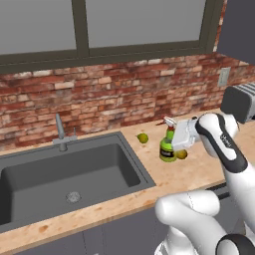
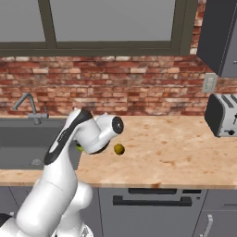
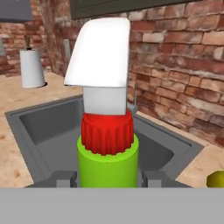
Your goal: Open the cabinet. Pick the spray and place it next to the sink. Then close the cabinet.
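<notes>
spray (image 3: 105, 131) | between fingers (image 3: 65, 178) | upright on counter (image 1: 199, 172) | beside sink (image 1: 130, 164)

We see white arm (image 2: 69, 152) rising from lower left, bent over wooden surface (image 2: 171, 152) beside grey sink (image 2: 23, 143). Silver faucet (image 2: 30, 109) behind sink, against brick wall (image 2: 115, 85). Small olive-yellow round fruit (image 2: 119, 149) just right of arm's wrist. Sliver of green under wrist, identity unclear. Toaster (image 2: 222, 115) far right. Dark cabinet (image 2: 217, 37) upper right.
</notes>
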